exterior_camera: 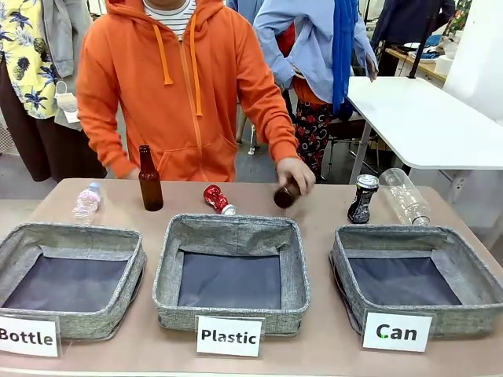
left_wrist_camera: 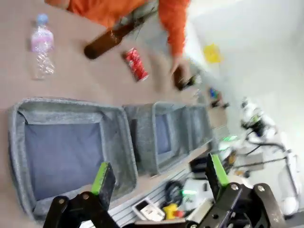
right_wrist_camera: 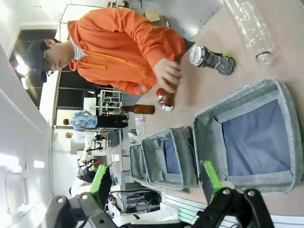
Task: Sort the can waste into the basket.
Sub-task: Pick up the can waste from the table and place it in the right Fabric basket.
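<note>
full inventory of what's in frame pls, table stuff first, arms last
baskets: 3, grey, row along near edge: Bottle basket left, Plastic basket middle, Can basket right
glass bottles: 2, brown: upright bottle behind the left baskets, second bottle under the person's hand
plastic bottles: 2, clear, lying: left bottle, right bottle
cans: 2, crushed: red can lying mid-table, black-blue can upright behind Can basket
table: 1, tan
person's hand: 1, on second bottle
tools: 2, black, green pads, open: left tool, right tool
</note>
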Robot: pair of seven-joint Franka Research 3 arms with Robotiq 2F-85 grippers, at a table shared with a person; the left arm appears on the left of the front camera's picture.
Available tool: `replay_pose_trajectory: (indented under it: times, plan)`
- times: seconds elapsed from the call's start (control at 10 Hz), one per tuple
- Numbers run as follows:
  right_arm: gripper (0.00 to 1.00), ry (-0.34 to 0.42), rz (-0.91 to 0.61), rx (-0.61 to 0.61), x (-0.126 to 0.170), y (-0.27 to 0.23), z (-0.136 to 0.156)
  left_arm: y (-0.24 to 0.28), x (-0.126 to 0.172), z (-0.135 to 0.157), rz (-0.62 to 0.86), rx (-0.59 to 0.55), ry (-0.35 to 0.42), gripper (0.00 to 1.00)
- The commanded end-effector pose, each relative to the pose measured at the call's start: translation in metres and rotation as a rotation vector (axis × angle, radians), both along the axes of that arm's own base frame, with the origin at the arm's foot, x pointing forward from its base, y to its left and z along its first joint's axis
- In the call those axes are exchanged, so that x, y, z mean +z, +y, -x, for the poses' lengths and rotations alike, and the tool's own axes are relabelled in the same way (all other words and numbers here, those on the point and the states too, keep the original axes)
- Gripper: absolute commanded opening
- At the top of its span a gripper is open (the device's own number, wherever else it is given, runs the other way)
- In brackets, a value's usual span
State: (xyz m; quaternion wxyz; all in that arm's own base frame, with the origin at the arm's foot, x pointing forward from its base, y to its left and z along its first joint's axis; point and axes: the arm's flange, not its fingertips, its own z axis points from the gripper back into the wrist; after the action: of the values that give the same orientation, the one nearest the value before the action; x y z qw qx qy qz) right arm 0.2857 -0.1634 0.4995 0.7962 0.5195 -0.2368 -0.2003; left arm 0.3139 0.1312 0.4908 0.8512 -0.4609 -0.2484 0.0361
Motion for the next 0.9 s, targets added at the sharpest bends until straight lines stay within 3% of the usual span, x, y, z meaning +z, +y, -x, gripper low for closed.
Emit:
replay_pose_trajectory:
  times: [0.0, 0.2, 0.3, 0.4, 0.6, 0.7, 0.8]
  plan:
    - [1.00, -0.035, -0.007, 0.004, 0.001, 0.000, -0.002, -0.072, 0.024, -0.051, -0.237, -0.135, 0.089, 1.00]
    - [1.00, -0.035, -0.007, 0.004, 0.001, 0.000, -0.002, -0.137, 0.030, -0.098, -0.387, -0.199, 0.145, 1.00]
    - [1.00, -0.035, -0.007, 0.004, 0.001, 0.000, -0.002, -0.149, 0.033, -0.119, -0.392, -0.241, 0.180, 1.00]
    - [1.00, -0.035, -0.007, 0.004, 0.001, 0.000, -0.002, -0.123, 0.044, -0.122, -0.319, -0.183, 0.172, 1.00]
    - [1.00, -0.035, -0.007, 0.004, 0.001, 0.000, -0.002, -0.001, 0.080, -0.078, -0.164, -0.051, 0.127, 1.00]
    - [1.00, -0.035, -0.007, 0.004, 0.001, 0.000, -0.002, 0.080, 0.099, -0.026, -0.064, -0.014, 0.090, 1.00]
    - [1.00, -0.035, -0.007, 0.004, 0.001, 0.000, -0.002, 0.140, 0.109, 0.023, 0.019, -0.058, 0.030, 1.00]
